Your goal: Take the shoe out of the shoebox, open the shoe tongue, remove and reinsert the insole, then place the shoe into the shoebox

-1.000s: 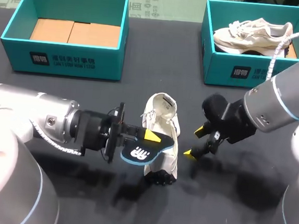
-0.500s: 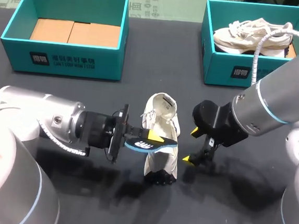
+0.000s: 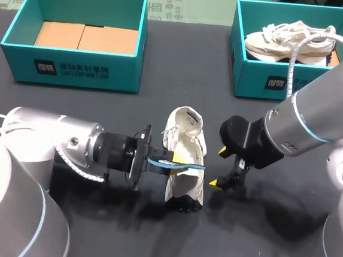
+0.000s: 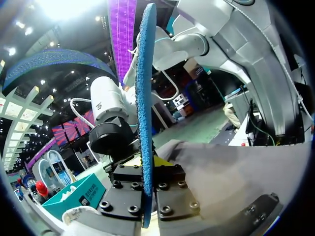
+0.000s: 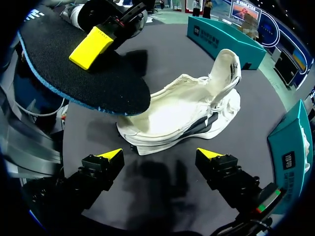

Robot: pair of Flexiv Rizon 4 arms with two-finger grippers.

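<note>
Insole (image 3: pixel 193 165) rolled edge-on since last frame; my left gripper (image 3: pixel 173 160) clamped on it, over white sneaker (image 3: pixel 187 136) on table (image 3: pixel 182 75). My right gripper (image 3: pixel 218 166) fingers apart, at sneaker's 3 o'clock.

We work over a dark, matte table (image 3: pixel 258 232). Along its far edge stand two teal boxes, well apart: the left shoebox (image 3: pixel 71 68) on our left side and the right shoebox (image 3: pixel 271 83) on our right. Nearer to us, about midway across, a cream-white shoe (image 3: pixel 186 127) rests on the surface, toe end toward the boxes.
</note>
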